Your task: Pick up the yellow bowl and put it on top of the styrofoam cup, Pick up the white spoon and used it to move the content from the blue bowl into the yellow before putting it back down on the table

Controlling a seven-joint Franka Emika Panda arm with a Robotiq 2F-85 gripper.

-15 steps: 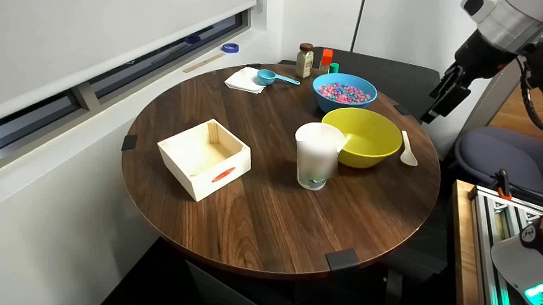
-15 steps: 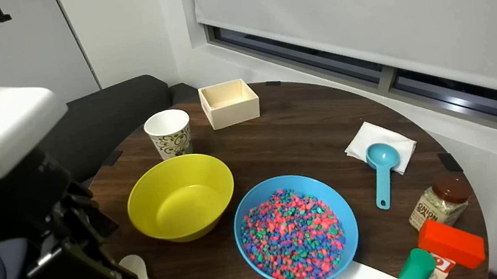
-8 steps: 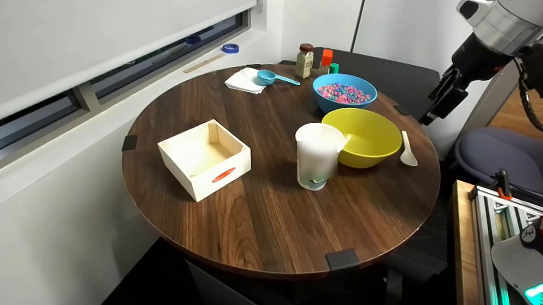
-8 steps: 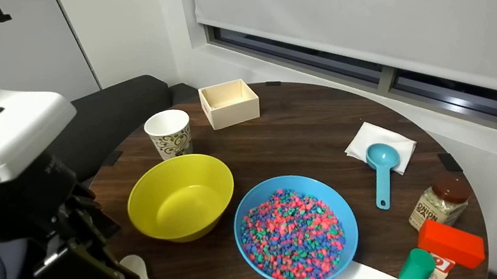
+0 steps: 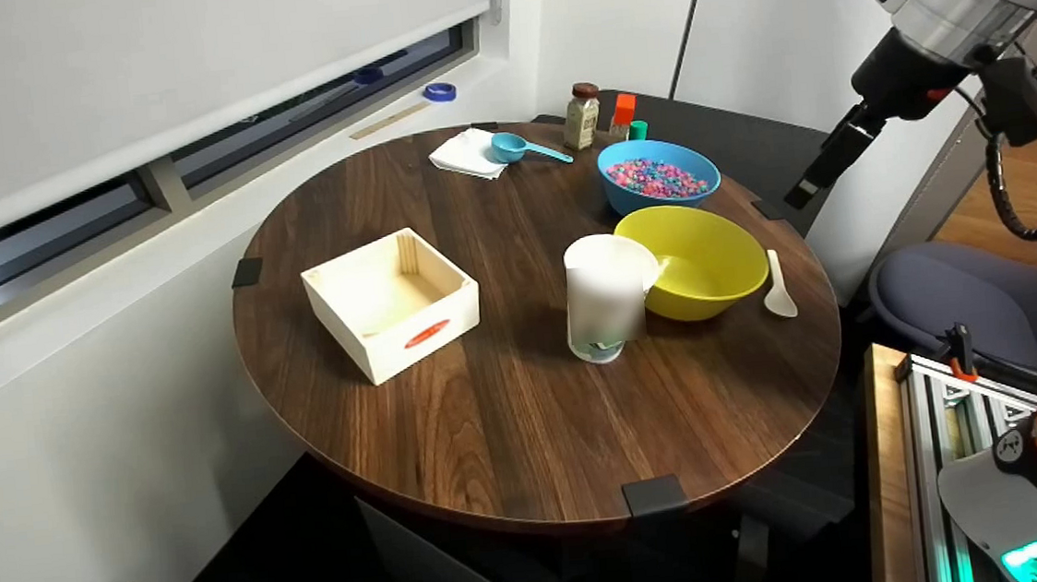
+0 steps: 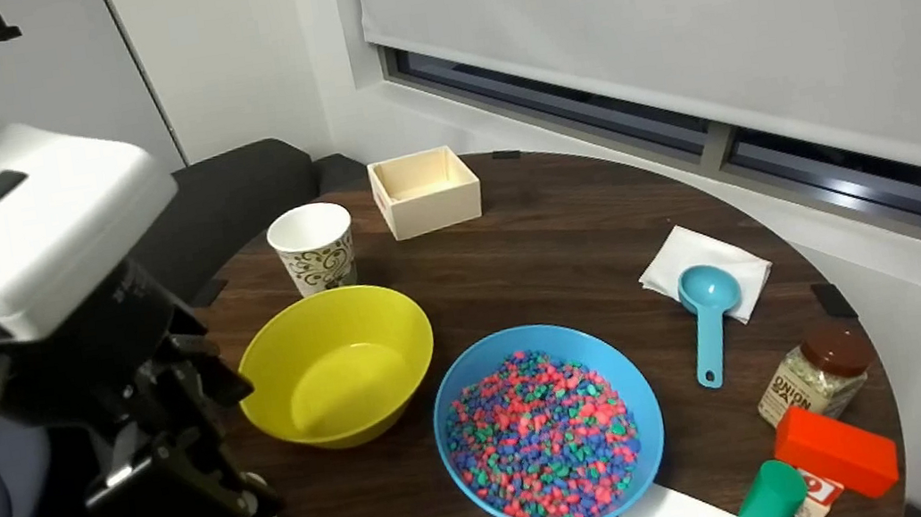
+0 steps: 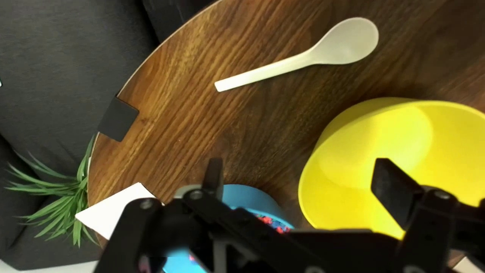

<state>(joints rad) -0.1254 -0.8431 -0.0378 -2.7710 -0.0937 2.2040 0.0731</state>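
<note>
Round brown table (image 5: 526, 392) beside white wall (image 5: 96, 444)

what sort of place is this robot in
Probably an office or break room, though a home isn't ruled out: a round wooden table stands beside a window with its blind mostly lowered, near a grey chair.

- Bare desk (image 7: 227, 125) surrounds the white spoon (image 7: 297, 62), leaving room beside its handle.
- Only a narrow strip parts the yellow bowl (image 6: 337, 370) from the blue bowl (image 6: 469, 372).
- The scroll-patterned cup (image 6: 322, 264) stands close by the yellow bowl, blocking that side.
- A wide stretch lies between wooden box (image 6: 436, 210) and measuring scoop (image 6: 710, 336).
- The tool (image 7: 301, 180) hangs in open air, apart from both bowls.
</note>
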